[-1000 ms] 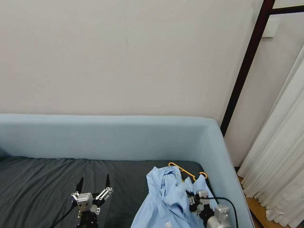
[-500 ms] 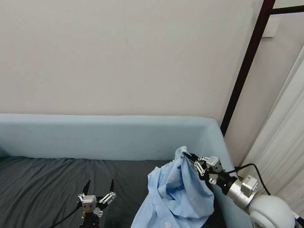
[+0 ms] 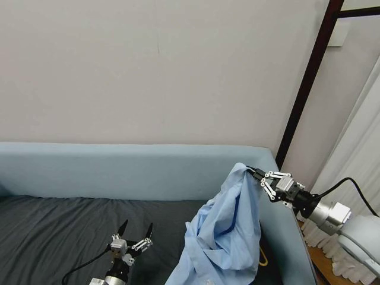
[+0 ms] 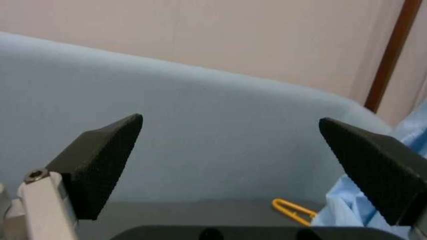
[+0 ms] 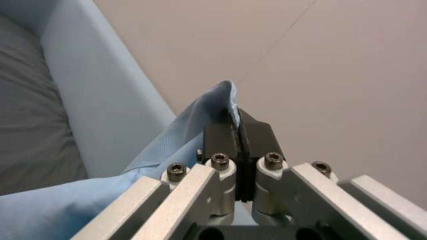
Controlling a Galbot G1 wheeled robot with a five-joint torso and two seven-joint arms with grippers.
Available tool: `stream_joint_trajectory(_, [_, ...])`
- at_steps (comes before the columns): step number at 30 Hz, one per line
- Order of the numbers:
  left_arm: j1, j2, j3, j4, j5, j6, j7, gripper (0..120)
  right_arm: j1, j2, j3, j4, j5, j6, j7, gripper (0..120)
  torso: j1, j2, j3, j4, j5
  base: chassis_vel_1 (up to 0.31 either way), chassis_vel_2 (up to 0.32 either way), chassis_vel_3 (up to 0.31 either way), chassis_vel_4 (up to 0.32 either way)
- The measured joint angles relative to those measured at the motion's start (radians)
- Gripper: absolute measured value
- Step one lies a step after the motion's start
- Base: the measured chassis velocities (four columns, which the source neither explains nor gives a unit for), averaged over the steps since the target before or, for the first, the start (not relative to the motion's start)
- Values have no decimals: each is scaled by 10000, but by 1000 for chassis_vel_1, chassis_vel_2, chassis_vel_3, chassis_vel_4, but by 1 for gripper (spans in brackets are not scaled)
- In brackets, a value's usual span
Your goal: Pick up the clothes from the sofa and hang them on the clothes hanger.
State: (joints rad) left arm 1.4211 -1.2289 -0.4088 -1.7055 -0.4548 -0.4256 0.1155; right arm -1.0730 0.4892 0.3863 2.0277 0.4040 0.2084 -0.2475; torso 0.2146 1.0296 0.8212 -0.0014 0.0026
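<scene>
Over the sofa (image 3: 119, 172), blue shirt (image 3: 228, 228) hangs pinched by right hand (image 3: 256, 174).

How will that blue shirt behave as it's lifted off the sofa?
Likely floppy: the shirt hangs in folds from the right gripper, shut on one edge. Probably light: that small pinch holds it up. It may swing; the left gripper sits open over the sofa.

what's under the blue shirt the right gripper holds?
Yellow hanger loop shows below the blue shirt held by the right gripper, against the dark cushion. Fabric covers the rest.
</scene>
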Motion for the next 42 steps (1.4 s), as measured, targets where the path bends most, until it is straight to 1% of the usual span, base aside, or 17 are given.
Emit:
stream_joint_trajectory(3, [-330, 328, 120, 184, -789, -34, 562, 100, 121, -171, 93, 7, 68, 80, 24, 0, 0, 0, 0, 0, -1, 0, 0, 0, 0])
stream_joint_trajectory(5, [-783, 822, 269, 250, -1512, 181, 1187, 100, 206, -428, 144, 146, 404, 85, 84, 0, 0, 0, -1, 0, -1, 0, 0, 0, 0])
stream_joint_trajectory(6, [-985, 1103, 422, 273, -1616, 556, 1241, 100, 194, -498, 145, 196, 454, 79, 71, 0, 0, 0, 0, 0, -2, 0, 0, 0, 0])
stream_joint_trajectory(8, [-1306, 1684, 937, 214, -1752, 1681, 593, 100, 109, -477, 18, 205, 430, 64, 57, 0, 0, 0, 0, 0, -2, 0, 0, 0, 0])
stream_joint_trajectory(9, [-1306, 1684, 937, 214, -1752, 1681, 593, 100, 109, -477, 18, 205, 430, 64, 57, 0, 0, 0, 0, 0, -2, 0, 0, 0, 0])
stream_joint_trajectory(12, [-1786, 2474, 1651, -167, -2596, 3282, 196, 100, 102, -297, -223, 145, 379, 38, 45, 0, 0, 0, 0, 0, 2, 0, 0, 0, 0])
stream_joint_trajectory(13, [-2000, 2749, 1912, -251, -2940, 3869, 201, 100, 133, -264, -309, 122, 376, 26, 45, 0, 0, 0, 0, -1, 3, 0, 0, 0, 0])
stream_joint_trajectory(16, [-2266, 3004, 2200, -249, -3311, 4416, 241, 100, 169, -249, -389, 93, 376, 18, 45, 0, 0, 0, 0, -1, 1, 0, 0, 0, 0])
stream_joint_trajectory(17, [-2862, 3292, 2809, 87, -4005, 5165, 519, 100, 246, -238, -528, 23, 377, 10, 39, 0, 0, 0, 0, 0, 2, 0, 0, 0, 0])
stream_joint_trajectory(18, [-3185, 3315, 3101, 338, -4407, 5497, 712, 100, 260, -237, -564, -15, 379, 7, 30, 0, 0, 0, 1, 2, -1, 0, 0, 0, 0])
stream_joint_trajectory(19, [-3185, 3315, 3101, 338, -4407, 5497, 712, 100, 260, -237, -564, -15, 379, 7, 30, 0, 0, 0, 1, 2, -1, 0, 0, 0, 0])
stream_joint_trajectory(23, [-4390, 2709, 3950, 1824, -5234, 6211, 2068, 100, 273, -229, -602, -158, 426, 22, 21, 0, 0, 0, 1, -1, -1, 0, 0, 0, 0])
stream_joint_trajectory(25, [-4524, 2560, 4047, 2052, -5263, 6273, 2312, 100, 269, -235, -602, -164, 431, 24, 20, 0, 0, 0, 1, -2, -2, 0, 0, 0, 0])
stream_joint_trajectory(28, [-5063, 1694, 4561, 3293, -5188, 6501, 3052, 100, 247, -317, -531, -181, 499, 27, 21, 0, 0, 0, 1, -2, 0, 0, 0, 0, 0])
stream_joint_trajectory(29, [-5329, 1110, 4849, 4074, -5038, 6502, 3163, 100, 194, -430, -408, -169, 556, 27, 28, 0, 0, 0, 1, 1, 3, 0, 0, 0, 0])
stream_joint_trajectory(35, [-5489, 323, 4897, 4981, -4715, 6435, 3159, 100, 114, -611, -215, -27, 726, 27, 58, 0, 0, 0, 0, -1, 1, 0, 0, 0, 0])
stream_joint_trajectory(42, [-5424, 92, 4815, 5409, -4472, 6365, 3216, 100, 71, -736, -168, 33, 796, 13, 78, 0, -2, 1, -1, 1, 1, 0, 0, 0, 0])
